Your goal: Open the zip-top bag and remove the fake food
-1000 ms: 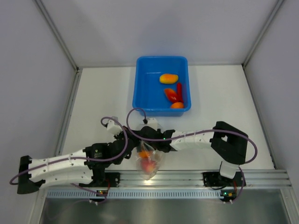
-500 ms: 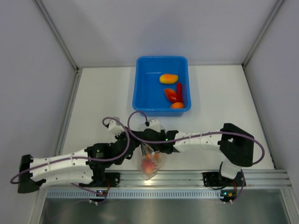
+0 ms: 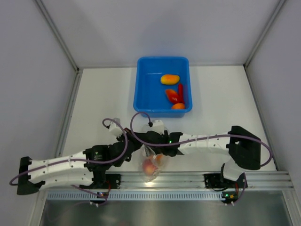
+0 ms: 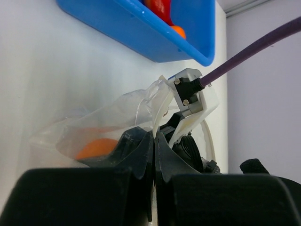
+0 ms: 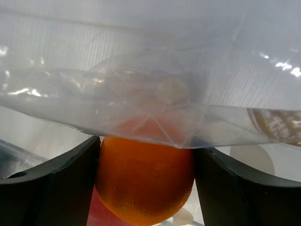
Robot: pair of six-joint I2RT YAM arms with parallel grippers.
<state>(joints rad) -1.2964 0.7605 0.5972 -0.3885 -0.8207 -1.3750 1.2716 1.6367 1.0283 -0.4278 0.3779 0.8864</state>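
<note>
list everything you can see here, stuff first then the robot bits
table: one, white, under everything
tub: one, blue, far middle of table
food in tub: at least three, yellow-orange, red, orange, tub's right half
bag: one, clear, near edge between the arms
food in bag: orange and red pieces, count unclear
rail: one, metal, along near edge
left end effector: black, shut on bag's edge
right end effector: black, at the bag, fingers touching the orange piece on both sides
</note>
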